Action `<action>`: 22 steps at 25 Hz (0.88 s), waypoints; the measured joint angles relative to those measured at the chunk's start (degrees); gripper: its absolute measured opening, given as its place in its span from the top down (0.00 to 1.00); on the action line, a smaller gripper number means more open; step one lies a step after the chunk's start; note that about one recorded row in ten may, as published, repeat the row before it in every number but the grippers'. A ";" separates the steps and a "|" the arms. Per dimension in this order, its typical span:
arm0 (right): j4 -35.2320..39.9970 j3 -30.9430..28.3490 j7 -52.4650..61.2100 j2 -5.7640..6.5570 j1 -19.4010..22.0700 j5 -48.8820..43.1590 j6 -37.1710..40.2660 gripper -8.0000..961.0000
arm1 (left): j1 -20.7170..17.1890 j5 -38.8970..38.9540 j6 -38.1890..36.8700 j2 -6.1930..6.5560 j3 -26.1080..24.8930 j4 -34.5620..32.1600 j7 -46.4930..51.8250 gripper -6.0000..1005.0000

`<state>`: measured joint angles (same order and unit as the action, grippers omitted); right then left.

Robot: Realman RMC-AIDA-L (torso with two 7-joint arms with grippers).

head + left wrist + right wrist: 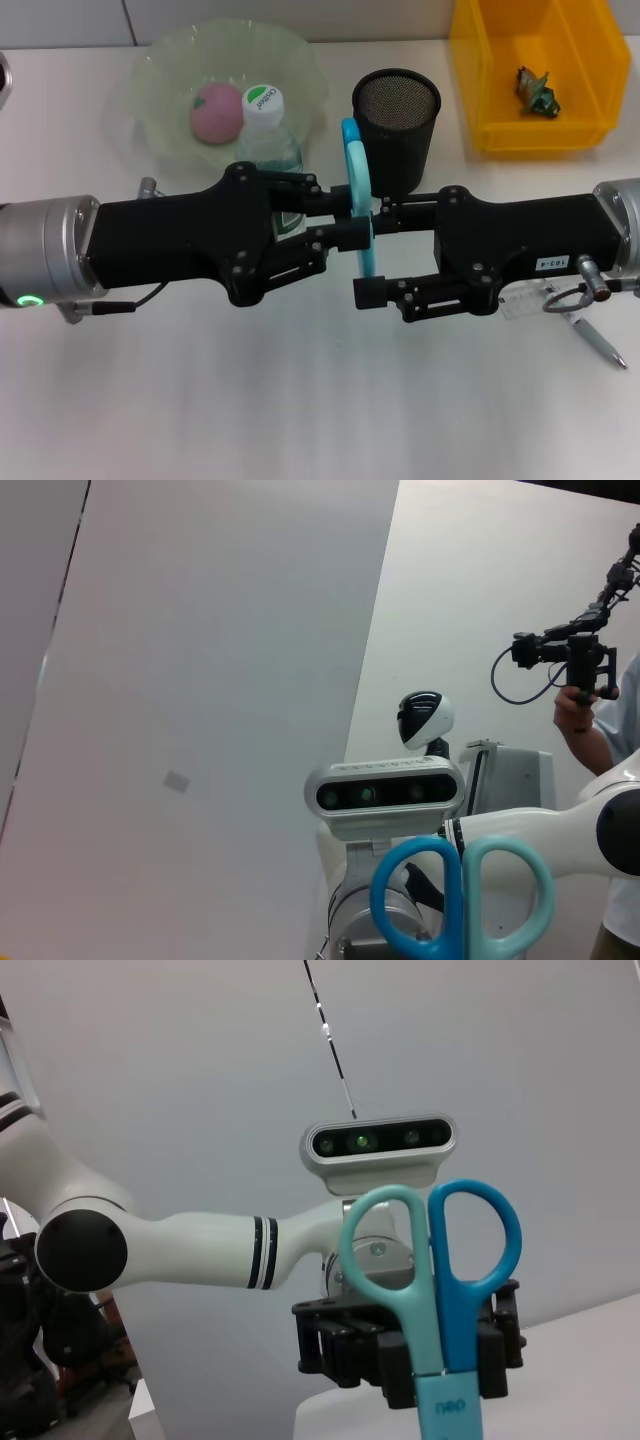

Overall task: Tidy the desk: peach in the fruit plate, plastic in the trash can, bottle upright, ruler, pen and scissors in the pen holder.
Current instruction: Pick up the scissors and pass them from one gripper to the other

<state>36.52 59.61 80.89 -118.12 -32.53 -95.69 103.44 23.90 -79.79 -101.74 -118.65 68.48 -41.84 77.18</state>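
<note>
Now both grippers meet mid-air: left gripper (pixel 335 238) pinches the scissors (pixel 360 195) between its fingers, right gripper (pixel 370 260) stands wide around them. Peach (pixel 216 111) sits in plate (pixel 160 70), bottle (pixel 268 135) upright; pen (pixel 598 343) and scissors still await the pen holder (pixel 396 125).

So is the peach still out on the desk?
No, the peach lies inside the fruit plate, beside the bottle.
</note>
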 joint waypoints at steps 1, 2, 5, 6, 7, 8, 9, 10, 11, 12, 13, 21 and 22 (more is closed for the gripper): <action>0.00 0.00 0.00 0.00 0.00 0.00 0.00 0.25 | 0.10 0.01 -0.01 0.00 -0.01 0.00 -0.03 0.75; -0.01 0.02 0.01 0.00 0.00 -0.02 0.00 0.25 | 0.17 0.03 0.02 0.00 -0.02 0.01 -0.04 0.75; -0.06 0.08 0.02 -0.04 0.07 -0.10 0.00 0.25 | 0.28 0.04 0.06 0.00 -0.02 0.00 -0.06 0.75; -0.06 0.08 0.02 -0.04 0.07 -0.10 0.00 0.25 | 0.37 0.05 0.06 0.00 -0.02 0.00 -0.06 0.75; -0.05 0.10 0.02 -0.05 0.07 -0.11 0.00 0.25 | 0.60 0.07 -0.01 0.00 -0.02 0.00 -0.07 0.75; -0.06 0.12 0.02 -0.11 0.07 -0.11 0.00 0.25 | 0.68 0.07 -0.01 0.00 -0.02 0.01 -0.07 0.75; -0.05 0.14 -0.03 -0.20 0.07 -0.11 0.00 0.27 | 0.75 0.07 -0.02 0.00 -0.02 0.01 -0.08 0.75; 0.02 0.18 -0.25 -0.46 0.05 -0.11 0.01 0.29 | 0.75 0.07 -0.02 0.00 -0.02 0.01 -0.08 0.75; 0.02 0.18 -0.25 -0.46 0.05 -0.11 0.01 0.31 | 0.83 0.07 -0.02 0.00 -0.02 0.01 -0.09 0.75; 0.11 0.18 -0.32 -0.60 0.05 -0.12 0.01 0.33 | 0.85 0.08 -0.01 0.00 -0.02 0.00 -0.09 0.75; 0.17 0.18 -0.37 -0.66 0.06 -0.12 0.00 0.35 | 0.90 0.08 0.00 0.00 -0.02 0.01 -0.10 0.75; 0.28 0.19 -0.72 -0.71 0.03 -0.13 -0.14 0.68 | 0.97 0.11 0.02 0.01 -0.04 0.08 -0.11 0.75; 0.29 0.19 -0.73 -0.71 0.03 -0.13 -0.28 0.71 | 0.97 0.12 0.02 0.01 -0.04 0.09 -0.11 0.75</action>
<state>36.81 59.80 80.17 -118.83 -32.50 -95.82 103.16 24.88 -79.67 -101.71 -118.64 68.44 -41.75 77.07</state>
